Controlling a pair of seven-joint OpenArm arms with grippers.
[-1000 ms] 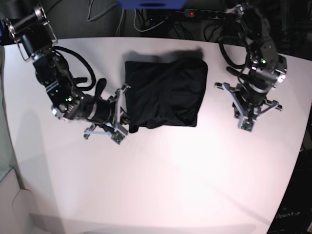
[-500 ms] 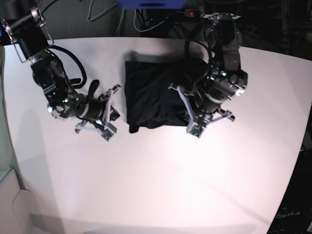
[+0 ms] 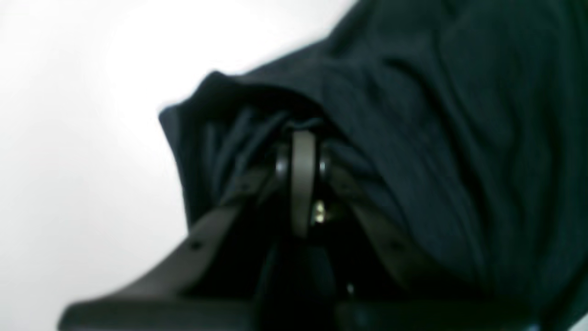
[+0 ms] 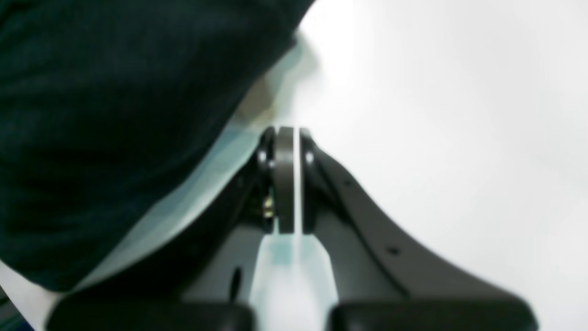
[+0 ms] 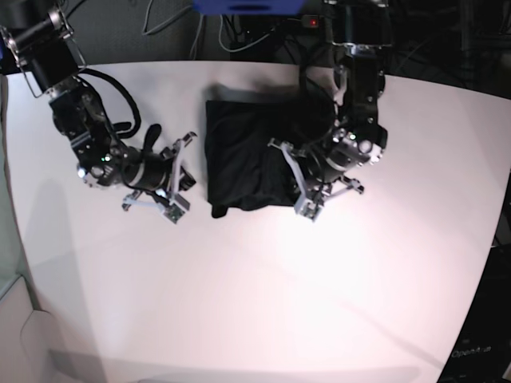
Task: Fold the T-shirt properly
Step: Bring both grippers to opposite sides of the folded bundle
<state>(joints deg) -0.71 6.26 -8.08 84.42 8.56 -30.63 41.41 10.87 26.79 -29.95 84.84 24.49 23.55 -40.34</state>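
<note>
Left gripper (image 5: 307, 191) clenched, empty; has swung from table's side over shirt (image 5: 247, 155), now coming down towards its near right corner. Right gripper (image 5: 177, 179) clenched, empty, has backed off, now just beside shirt's other edge. Shirt: compact folded block, table (image 5: 263, 295) centre-rear. Judgement: folding nearly done; left arm likely about to smooth or nudge block square.
</note>
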